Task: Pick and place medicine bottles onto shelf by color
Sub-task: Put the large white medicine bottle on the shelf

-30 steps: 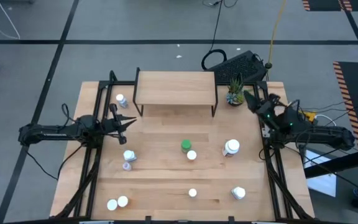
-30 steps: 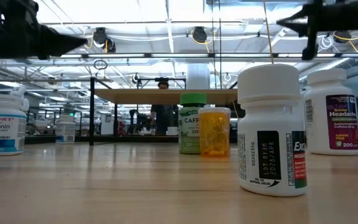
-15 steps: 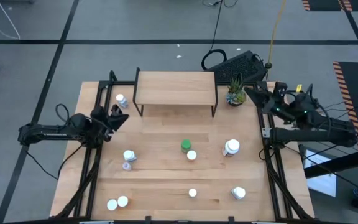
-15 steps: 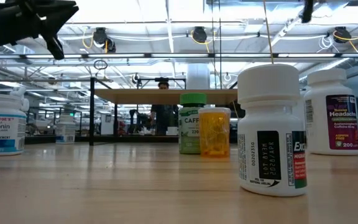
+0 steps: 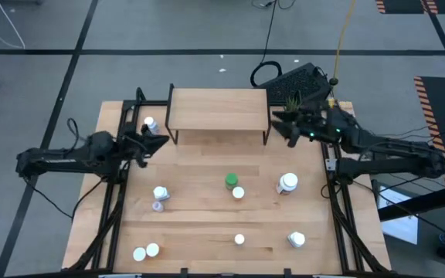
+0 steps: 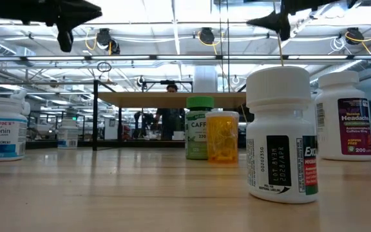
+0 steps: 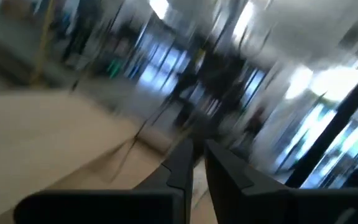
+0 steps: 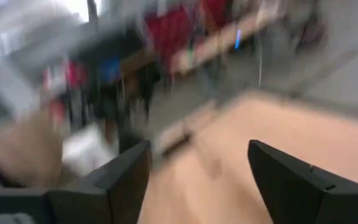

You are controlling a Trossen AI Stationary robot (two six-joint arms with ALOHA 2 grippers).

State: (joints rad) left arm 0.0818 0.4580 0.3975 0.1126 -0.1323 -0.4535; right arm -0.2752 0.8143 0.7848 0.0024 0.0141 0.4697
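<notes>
Several medicine bottles stand on the table: a green one (image 5: 231, 181), a white-capped orange one (image 6: 223, 136) beside it, a large white one (image 5: 288, 183), and small ones (image 5: 161, 193) (image 5: 296, 239). One small white bottle (image 5: 151, 123) stands by the left legs of the shelf (image 5: 218, 110). My left gripper (image 5: 159, 138) hovers shut just near of that bottle and touches nothing. My right gripper (image 5: 279, 126) hangs open in the air by the shelf's right legs, with nothing between its fingers (image 8: 297, 180).
A small potted plant (image 5: 293, 103) stands at the far right corner, partly behind my right arm. A black chair stands beyond the table. More bottles stand near the front edge (image 5: 146, 252) (image 5: 239, 239). Bare wood lies under and in front of the shelf.
My right gripper has swung from the table's right edge toward the shelf's right legs and has opened. My left gripper has pulled back, then moved toward the far edge, nearer the white bottle by the shelf, and has stayed shut. No bottle has moved.
</notes>
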